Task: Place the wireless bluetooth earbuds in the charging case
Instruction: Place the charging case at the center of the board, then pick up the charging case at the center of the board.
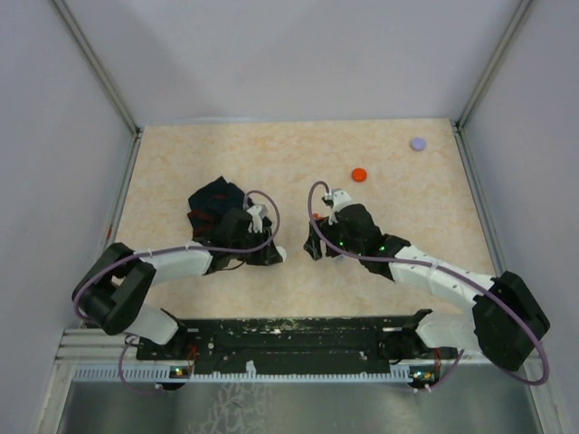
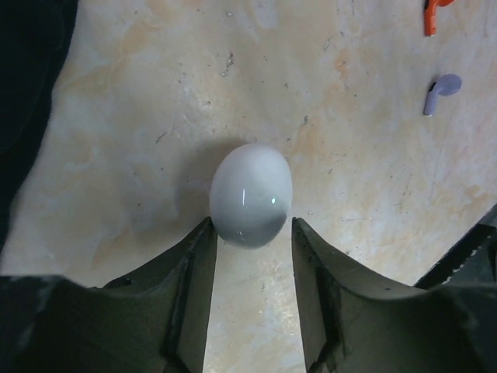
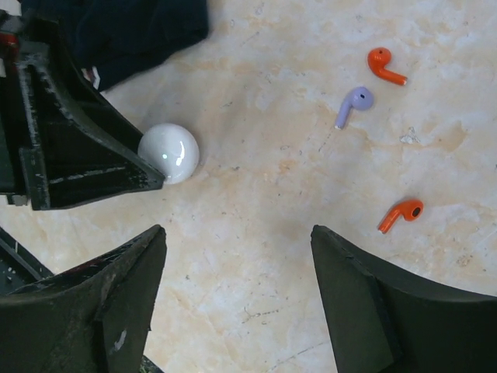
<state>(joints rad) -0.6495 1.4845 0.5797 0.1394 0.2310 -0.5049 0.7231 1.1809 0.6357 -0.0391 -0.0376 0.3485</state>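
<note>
Right jaws spread, empty; left jaws flanking white case [image 2: 250, 194], grip unclear; orange, lavender earbuds [image 3: 353, 102] beyond

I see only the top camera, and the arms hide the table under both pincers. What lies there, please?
Observer: A white rounded case rests at the tips of the left pincer.
Operator: Is it gripped?
Observer: I cannot tell; the fingers flank its near end.
Operator: Where are the earbuds?
Observer: Two orange earbuds and one lavender earbud lie loose on the table beyond the right pincer, which is open and empty.
</note>
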